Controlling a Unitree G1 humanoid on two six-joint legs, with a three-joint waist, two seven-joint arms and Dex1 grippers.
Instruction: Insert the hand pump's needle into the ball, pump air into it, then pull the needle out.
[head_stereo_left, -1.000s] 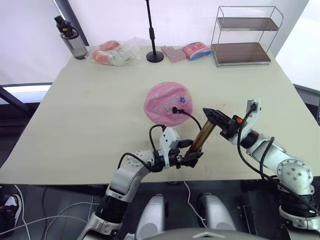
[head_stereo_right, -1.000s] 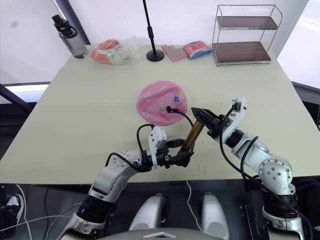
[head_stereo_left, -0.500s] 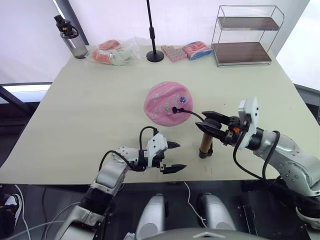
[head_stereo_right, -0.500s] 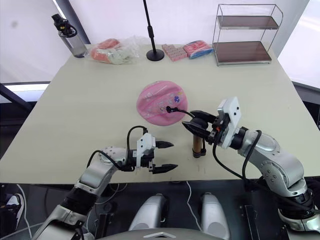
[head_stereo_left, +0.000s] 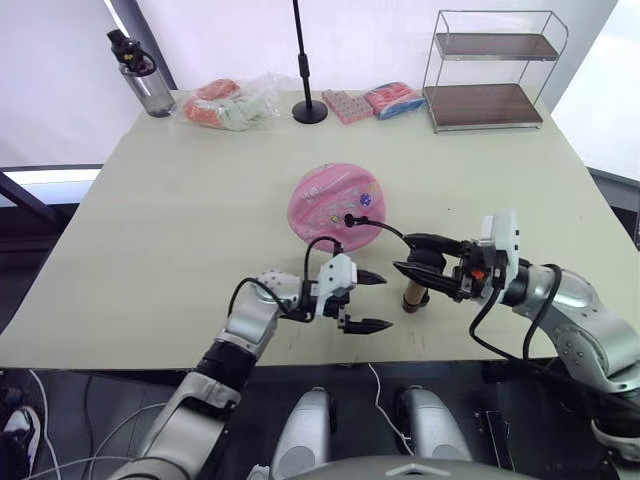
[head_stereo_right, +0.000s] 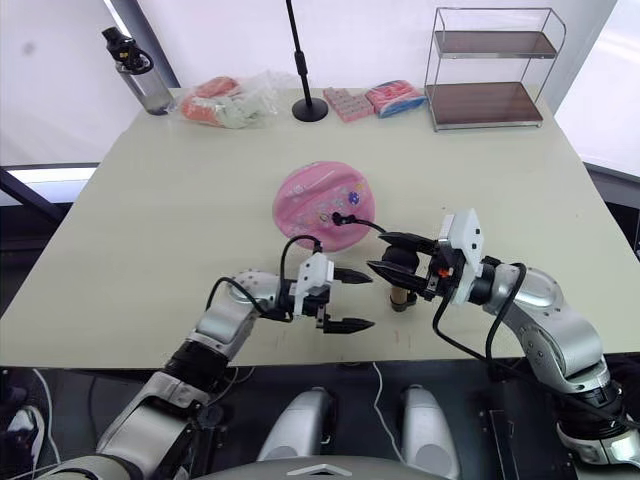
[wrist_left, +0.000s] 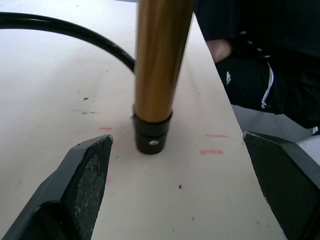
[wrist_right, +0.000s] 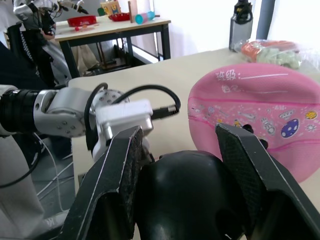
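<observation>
The pink ball (head_stereo_left: 335, 203) lies dented at mid-table. The needle's black fitting (head_stereo_left: 350, 218) rests on the ball's top near its middle and the pin itself is hidden. From there the hose (head_stereo_left: 390, 231) arcs to the hand pump (head_stereo_left: 411, 291), which stands upright near the table's front edge. My right gripper (head_stereo_left: 402, 252) is shut on the pump's black handle (wrist_right: 190, 185) at the top. My left gripper (head_stereo_left: 385, 301) is open just left of the pump's base (wrist_left: 151, 135), with its fingers (wrist_left: 85, 175) spread wide and apart from the base.
Along the far edge stand a bottle (head_stereo_left: 140, 75), a clear bag of packets (head_stereo_left: 225, 105), a black stand base (head_stereo_left: 310, 112), pink packs (head_stereo_left: 365, 102) and a wire shelf (head_stereo_left: 490, 70). The table's front edge (wrist_left: 220, 100) runs just past the pump.
My left gripper let go of the pump's base, opened, and then moved back towards it. The pump went from tilted to upright, with my right gripper staying on its handle.
</observation>
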